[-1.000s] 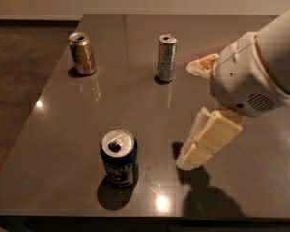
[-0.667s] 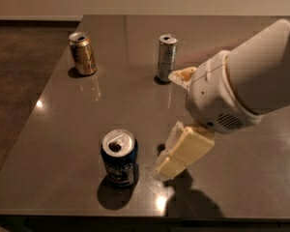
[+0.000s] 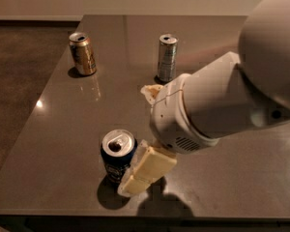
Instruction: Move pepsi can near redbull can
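The pepsi can [image 3: 117,157], dark blue with an opened silver top, stands upright near the table's front edge. The redbull can [image 3: 167,57], slim and silver-grey, stands upright at the far middle of the table. My gripper [image 3: 141,135] is low over the table just right of the pepsi can and is open. Its near cream finger [image 3: 147,170] is in front of the can's right side, and its far finger [image 3: 151,92] sits behind, toward the redbull can. The can is not enclosed. The arm's big white body hides the table's right part.
A gold-brown can [image 3: 82,53] stands upright at the far left of the dark glossy table [image 3: 63,110]. The table's front edge is close to the pepsi can. A dark floor lies to the left.
My arm and gripper have moved left and down toward the pepsi can; the near finger now is in front of the can's right side. The cans have not moved.
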Robot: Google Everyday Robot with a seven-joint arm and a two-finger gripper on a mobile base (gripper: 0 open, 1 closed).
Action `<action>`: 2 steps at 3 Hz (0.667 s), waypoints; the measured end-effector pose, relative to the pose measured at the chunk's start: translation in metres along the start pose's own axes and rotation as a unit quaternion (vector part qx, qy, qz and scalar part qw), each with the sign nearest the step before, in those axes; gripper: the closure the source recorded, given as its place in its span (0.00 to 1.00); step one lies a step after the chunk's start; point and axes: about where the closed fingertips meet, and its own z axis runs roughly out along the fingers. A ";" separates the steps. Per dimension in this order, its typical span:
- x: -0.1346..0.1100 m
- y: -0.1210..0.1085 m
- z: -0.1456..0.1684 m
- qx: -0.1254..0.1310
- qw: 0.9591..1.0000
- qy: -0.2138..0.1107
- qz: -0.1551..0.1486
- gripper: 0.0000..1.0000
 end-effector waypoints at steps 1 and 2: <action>-0.009 0.014 0.014 -0.014 1.000 -0.007 -0.009 0.00; -0.012 0.020 0.026 -0.023 1.000 -0.009 -0.014 0.00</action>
